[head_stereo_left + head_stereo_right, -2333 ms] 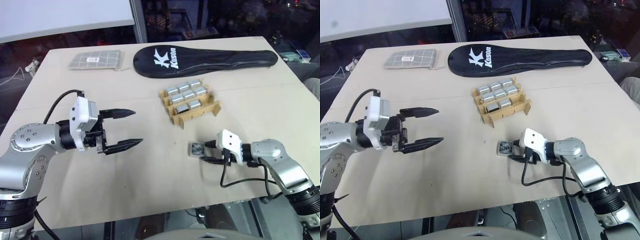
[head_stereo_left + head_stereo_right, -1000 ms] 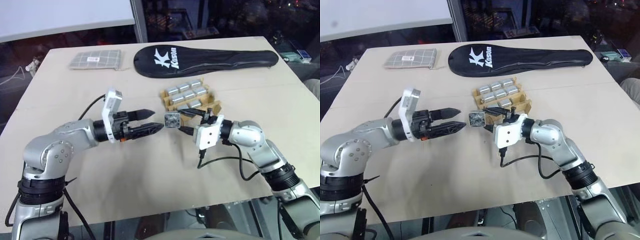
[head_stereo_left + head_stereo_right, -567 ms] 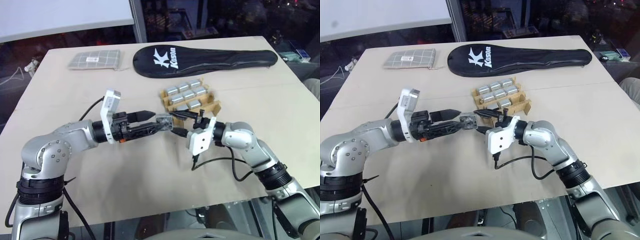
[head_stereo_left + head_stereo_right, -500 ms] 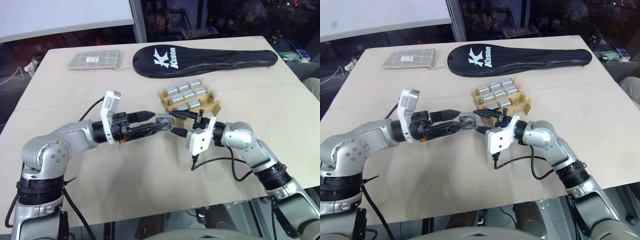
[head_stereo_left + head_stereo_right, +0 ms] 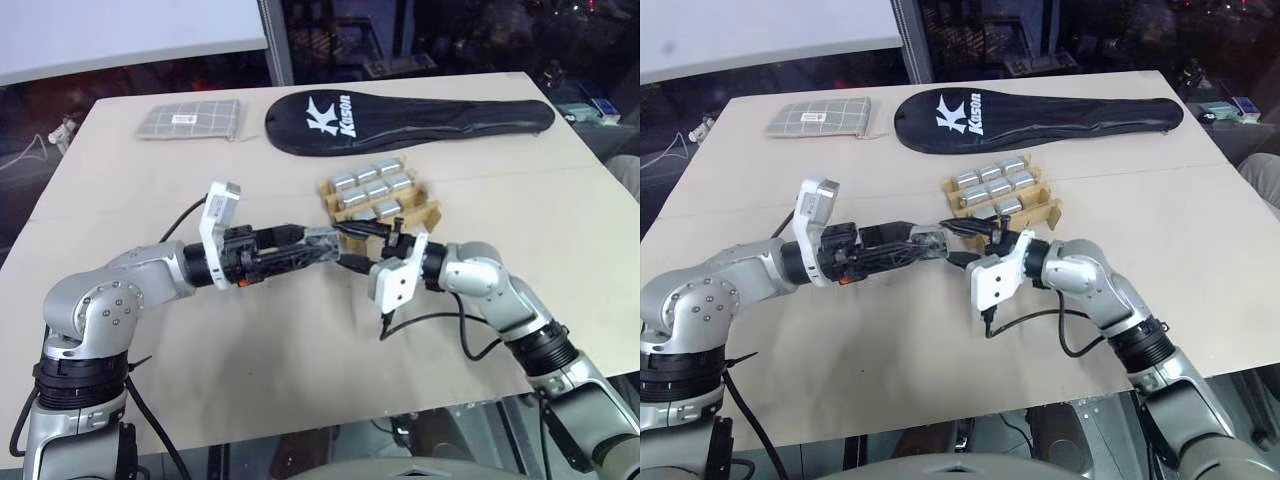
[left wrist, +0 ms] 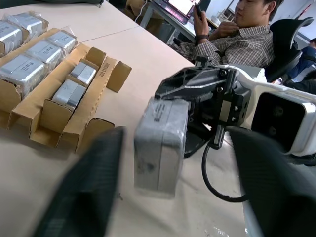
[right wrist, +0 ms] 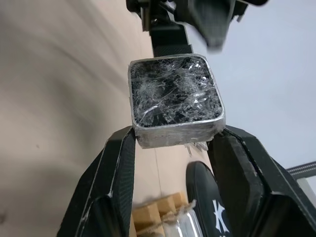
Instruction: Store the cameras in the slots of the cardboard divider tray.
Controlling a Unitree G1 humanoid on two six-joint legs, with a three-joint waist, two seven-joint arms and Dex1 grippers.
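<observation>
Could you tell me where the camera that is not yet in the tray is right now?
The camera is held above the table between the right gripper fingers, just in front of the cardboard divider tray, with the left gripper closing around it.

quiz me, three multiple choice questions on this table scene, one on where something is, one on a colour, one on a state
1. The pouch lies:
A. left of the cover
B. right of the cover
C. on the cover

2. The cover is:
A. red
B. black
C. white

3. The loose camera is:
A. lying on the table
B. in a tray slot
C. clamped in the right gripper

Answers:
1 A, the checked pouch sits at the table's far left, beside the cover.
2 B, it is black with white lettering.
3 C, the right gripper has both fingers pressed against the camera.
</observation>
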